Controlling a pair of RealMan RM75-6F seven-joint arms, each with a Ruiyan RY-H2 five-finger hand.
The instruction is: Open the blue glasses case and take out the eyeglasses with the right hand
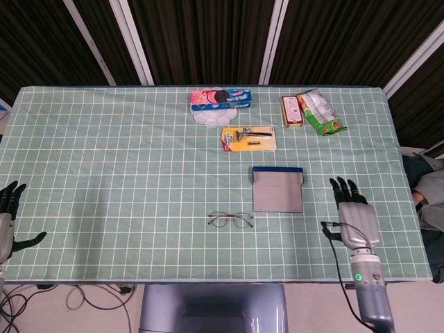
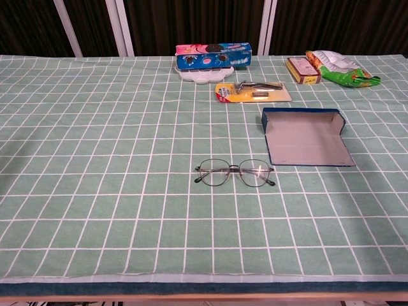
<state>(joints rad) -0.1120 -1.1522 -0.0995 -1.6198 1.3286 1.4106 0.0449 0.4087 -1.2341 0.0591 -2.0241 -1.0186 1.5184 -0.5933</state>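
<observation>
The blue glasses case (image 1: 277, 189) (image 2: 305, 136) lies open and flat on the green checked cloth, its grey lining up and nothing inside. The thin-framed eyeglasses (image 1: 231, 220) (image 2: 234, 173) lie on the cloth just left of and nearer than the case. My right hand (image 1: 354, 212) hovers to the right of the case, near the table's front right, with its fingers spread and nothing in them. My left hand (image 1: 10, 215) shows at the far left edge over the table, fingers apart and holding nothing. The chest view shows neither hand.
At the back of the table stand a cookie box on a white plate (image 1: 220, 103) (image 2: 212, 58), a razor on a yellow card (image 1: 249, 138) (image 2: 252, 92), a small red box (image 1: 291, 111) (image 2: 302, 69) and a green snack bag (image 1: 319, 111) (image 2: 340, 69).
</observation>
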